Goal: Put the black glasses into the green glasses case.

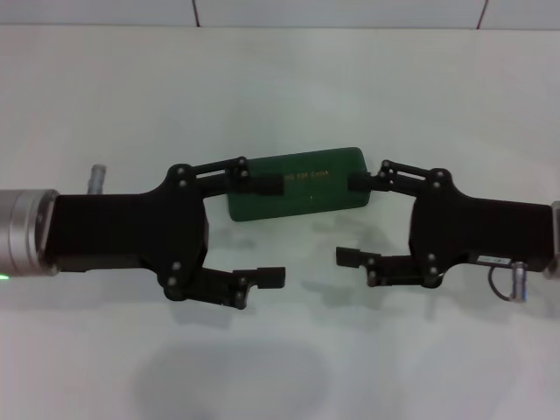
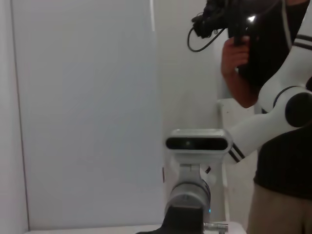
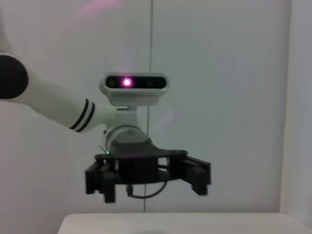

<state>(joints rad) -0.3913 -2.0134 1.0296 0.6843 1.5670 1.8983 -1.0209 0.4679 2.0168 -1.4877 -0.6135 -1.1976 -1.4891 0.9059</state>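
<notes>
The green glasses case (image 1: 297,184) lies closed on the white tabletop (image 1: 280,87), between the two arms. The left tool (image 1: 273,230) and right tool (image 1: 354,220) face each other beside it, both spread wide and holding nothing. The black glasses are nowhere visible, possibly already inside the case; that cannot be confirmed.

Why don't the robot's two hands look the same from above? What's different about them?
The left gripper comes in from the left with a silver cuff behind it; the right gripper comes in from the right, with its body ending at the picture's edge. The left one looks bigger. Both are black, both have fingers spread open, and each has a far finger overlapping the green glasses case.
</notes>
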